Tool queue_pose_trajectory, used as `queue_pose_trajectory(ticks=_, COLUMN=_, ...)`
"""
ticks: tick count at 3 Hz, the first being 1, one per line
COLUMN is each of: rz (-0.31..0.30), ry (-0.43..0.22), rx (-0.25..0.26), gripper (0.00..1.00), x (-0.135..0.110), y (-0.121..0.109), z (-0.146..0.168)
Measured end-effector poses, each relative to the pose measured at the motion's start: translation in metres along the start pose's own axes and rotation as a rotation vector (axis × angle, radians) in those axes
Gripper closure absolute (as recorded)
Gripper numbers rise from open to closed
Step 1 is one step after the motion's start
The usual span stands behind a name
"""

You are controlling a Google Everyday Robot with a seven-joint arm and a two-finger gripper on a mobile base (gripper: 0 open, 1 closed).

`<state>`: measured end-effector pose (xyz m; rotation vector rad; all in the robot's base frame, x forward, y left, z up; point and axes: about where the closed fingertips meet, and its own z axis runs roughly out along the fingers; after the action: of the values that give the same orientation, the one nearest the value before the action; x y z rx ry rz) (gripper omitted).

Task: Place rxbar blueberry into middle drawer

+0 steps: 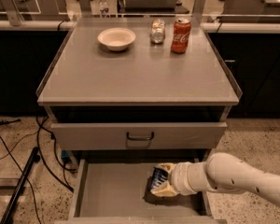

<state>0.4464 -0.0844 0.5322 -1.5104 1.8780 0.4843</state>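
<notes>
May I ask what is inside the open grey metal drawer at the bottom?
The gripper holds a flat navy-wrapped snack bar over the drawer, whose grey floor is otherwise bare; the patch beneath them is covered.

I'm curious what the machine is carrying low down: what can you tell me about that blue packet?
It is the rxbar blueberry, a small flat bar in a dark blue wrapper with pale print. It sits tilted, nearly on end, pinched in the pale tool, over the bare grey floor of the open middle drawer, right of its middle.
</notes>
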Motion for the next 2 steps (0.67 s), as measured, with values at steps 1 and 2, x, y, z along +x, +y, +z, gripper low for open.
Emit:
queue_pose_trajectory(ticks=1, rz=0.028, ry=-0.015, rx=-0.027, gripper=1.0, x=0.0081, y=0.0098, z=0.0137)
queue_pose_trajectory(ticks=2, rz=0.028, ry=-0.015, rx=-0.027, gripper=1.0, x=0.0082, y=0.0098, z=0.0138)
